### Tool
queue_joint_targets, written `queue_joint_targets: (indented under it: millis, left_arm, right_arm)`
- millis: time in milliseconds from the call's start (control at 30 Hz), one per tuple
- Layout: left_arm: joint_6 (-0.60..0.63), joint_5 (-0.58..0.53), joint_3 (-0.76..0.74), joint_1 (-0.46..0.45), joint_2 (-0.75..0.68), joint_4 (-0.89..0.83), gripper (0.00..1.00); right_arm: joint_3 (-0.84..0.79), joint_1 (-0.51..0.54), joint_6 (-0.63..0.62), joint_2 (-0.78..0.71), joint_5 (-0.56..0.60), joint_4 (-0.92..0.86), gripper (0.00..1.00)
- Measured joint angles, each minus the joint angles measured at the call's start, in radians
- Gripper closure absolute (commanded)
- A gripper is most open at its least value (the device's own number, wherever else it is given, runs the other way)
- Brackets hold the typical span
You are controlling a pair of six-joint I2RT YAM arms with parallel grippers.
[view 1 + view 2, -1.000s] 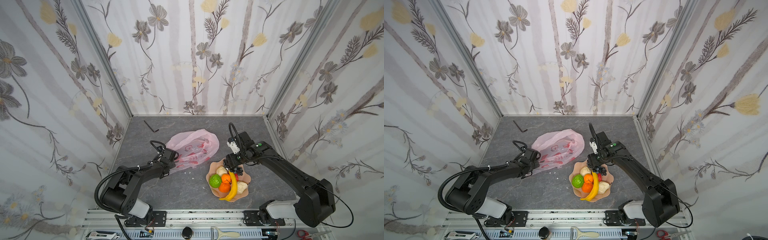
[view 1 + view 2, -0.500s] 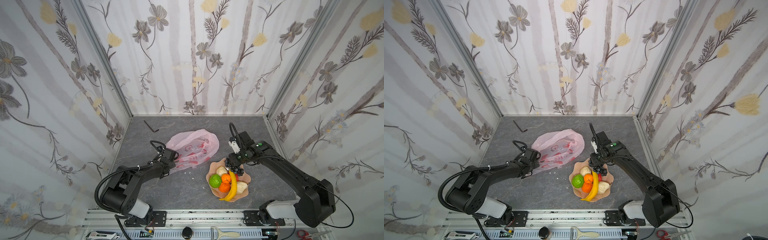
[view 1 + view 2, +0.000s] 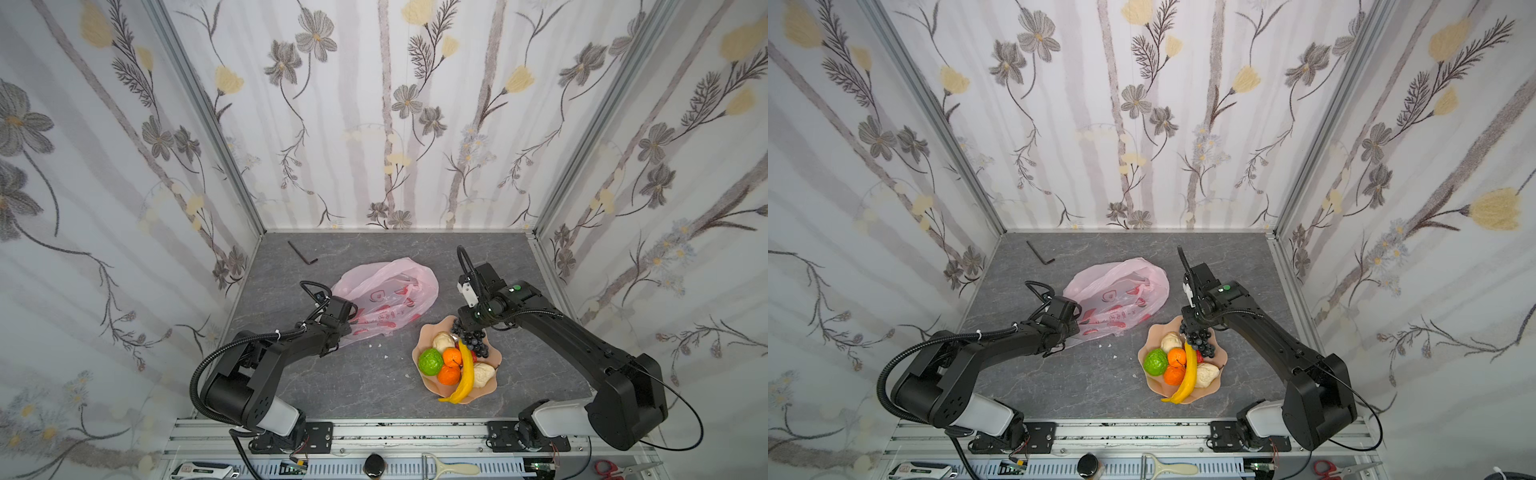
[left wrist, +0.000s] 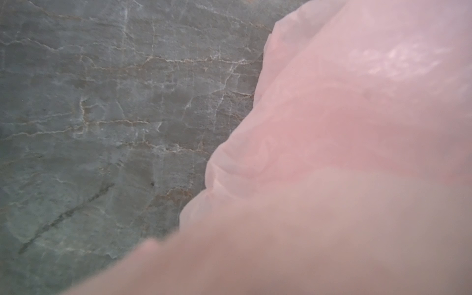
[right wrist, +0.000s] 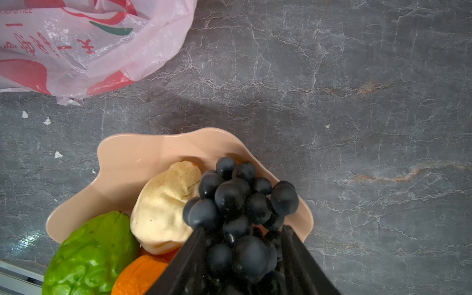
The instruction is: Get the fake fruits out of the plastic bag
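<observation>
The pale-pink plastic bag [image 3: 386, 295] [image 3: 1117, 295] lies crumpled on the grey table. Its film covers most of the left wrist view [image 4: 357, 127]. My left gripper [image 3: 345, 328] sits at the bag's near-left edge, shut on the film, with its jaws hidden. The fake fruits fill a peach dish [image 3: 428, 330]: a banana [image 3: 463, 378], a green ball [image 3: 430, 361], two orange ones [image 3: 452, 357] and two beige lumps [image 3: 444, 340]. My right gripper [image 5: 242, 229] [image 3: 469, 328] is above the dish's far rim, open around the dark grape bunch [image 5: 235, 199] [image 3: 471, 343].
A black Allen key [image 3: 302, 252] lies near the back left wall. White crumbs [image 3: 378, 345] dot the table between bag and dish. Flowered walls close in three sides. The front rail [image 3: 374, 432] carries the arm bases and loose tools.
My right gripper's jaws have opened around the grape bunch at the dish's far rim. The left arm and the bag have stayed put.
</observation>
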Motion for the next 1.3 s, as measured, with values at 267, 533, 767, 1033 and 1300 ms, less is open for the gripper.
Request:
queue_joint_targets:
  millis: [267,533,767,1033,1300]
  left_arm:
    - [0.0,0.005,0.004,0.0,0.001,0.0,1.0]
    - [0.006,0.024,0.029,-0.002,0.002,-0.009,1.0]
    - [0.052,0.065,0.13,-0.023,0.051,-0.016,1.0]
    - [0.125,0.115,0.366,-0.061,0.194,-0.024,1.0]
    - [0.25,0.164,0.721,-0.068,0.422,-0.046,1.0]
  right_arm:
    - [0.0,0.005,0.005,0.007,0.02,0.0,0.42]
    - [0.0,0.0,0.031,-0.04,0.018,0.01,0.33]
    - [-0.012,-0.078,0.081,-0.15,-0.005,0.068,0.3]
    - [-0.115,-0.21,0.185,-0.327,-0.048,0.174,0.24]
    - [-0.243,-0.262,0.294,-0.483,-0.116,0.304,0.19]
